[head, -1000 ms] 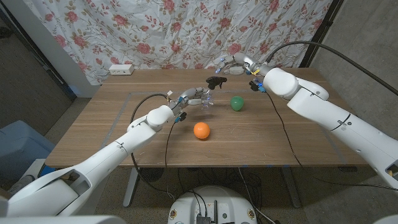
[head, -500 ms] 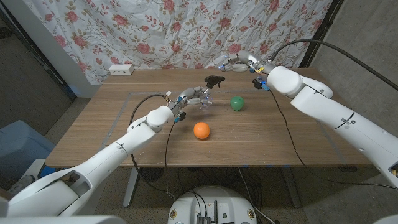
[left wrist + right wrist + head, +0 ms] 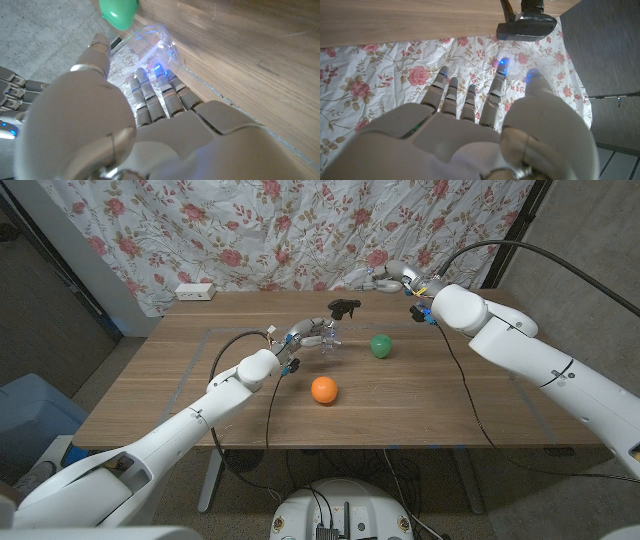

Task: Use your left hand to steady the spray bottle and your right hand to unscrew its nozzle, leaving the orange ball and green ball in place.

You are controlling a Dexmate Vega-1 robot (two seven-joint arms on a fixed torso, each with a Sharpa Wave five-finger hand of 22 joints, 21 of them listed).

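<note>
while the left hand grips the clear spray bottle mid-table, the right hand hangs open and empty beyond it; bring it squarely onto the black nozzle, twisting gently, clear of the green ball and orange ball.

A wooden table stands in front of a white curtain with red roses, which hangs along the whole wall behind it. A white power strip lies at the table's far edge, under the curtain. Left of the table, the floor is grey, and a blue box stands there.
</note>
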